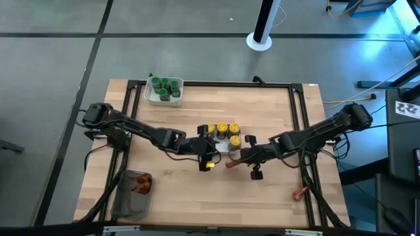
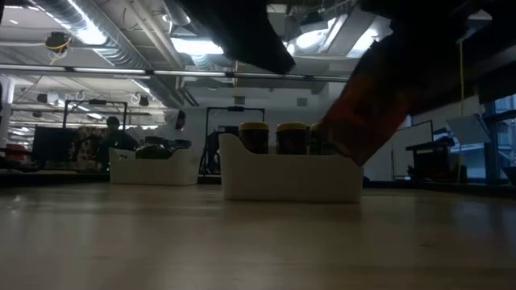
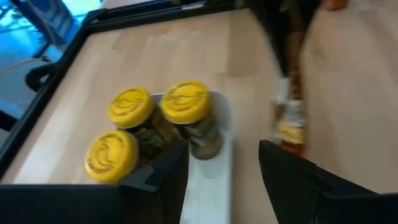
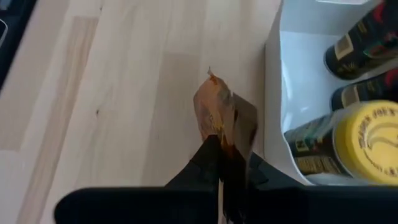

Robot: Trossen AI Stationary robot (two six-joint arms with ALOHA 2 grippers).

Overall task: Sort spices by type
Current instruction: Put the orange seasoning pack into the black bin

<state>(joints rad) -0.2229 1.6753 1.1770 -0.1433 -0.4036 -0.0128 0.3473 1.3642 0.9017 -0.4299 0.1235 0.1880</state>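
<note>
The right gripper's fingers [image 4: 225,163] pinch a red-orange packet [image 4: 222,119] by one end, its long axis pointing away from them, just beside the white tray [image 4: 277,124] of yellow-lidded jars [image 1: 223,129]. The left gripper [image 1: 209,157] is part open and empty by that tray.

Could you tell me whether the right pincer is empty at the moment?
No, the right pincer is shut on a red-orange packet beside the white tray.
</note>
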